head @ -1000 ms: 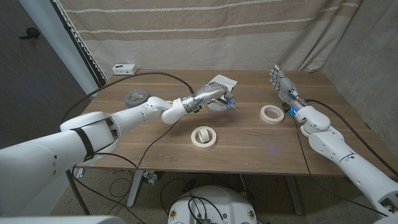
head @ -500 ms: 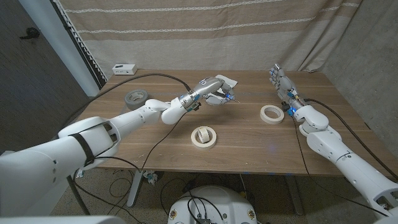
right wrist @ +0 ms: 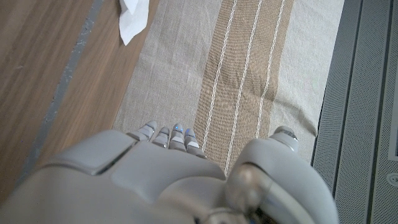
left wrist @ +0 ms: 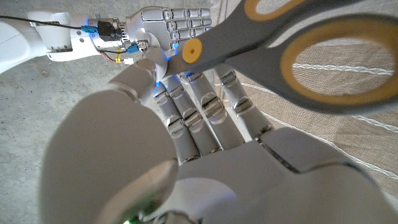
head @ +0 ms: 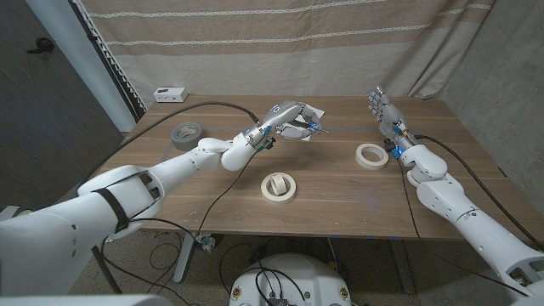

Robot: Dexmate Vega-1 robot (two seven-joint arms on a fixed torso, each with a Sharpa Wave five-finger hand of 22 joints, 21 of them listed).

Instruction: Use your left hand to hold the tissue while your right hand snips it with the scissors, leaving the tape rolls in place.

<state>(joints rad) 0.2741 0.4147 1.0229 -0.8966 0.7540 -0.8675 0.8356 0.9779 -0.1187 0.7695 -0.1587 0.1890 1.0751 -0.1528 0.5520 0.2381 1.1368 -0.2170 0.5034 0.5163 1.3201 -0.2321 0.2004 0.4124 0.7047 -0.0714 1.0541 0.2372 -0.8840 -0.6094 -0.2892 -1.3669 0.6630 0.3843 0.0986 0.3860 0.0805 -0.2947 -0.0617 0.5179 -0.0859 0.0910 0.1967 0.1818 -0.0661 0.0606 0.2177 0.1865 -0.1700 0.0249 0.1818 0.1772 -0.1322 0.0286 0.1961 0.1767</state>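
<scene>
While left hand (head: 289,117) grips scissors (left wrist: 292,46) above tissue (head: 309,111), right hand (head: 382,110) waits upright, fingers straight, holding nothing.

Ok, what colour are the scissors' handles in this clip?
Grey with yellow-orange lining inside the finger loops, clearest in the left wrist view: scissors.

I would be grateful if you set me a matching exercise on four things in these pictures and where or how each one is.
Things:
1. scissors
2. grey tape roll
3. middle cream tape roll
4. right hand

Places or states:
A. nearest the table's front edge
B. on the table's left part, near the far edge
C. gripped by the left hand
D. holds nothing, fingers apart

Pairs: 1-C, 2-B, 3-A, 4-D
</scene>
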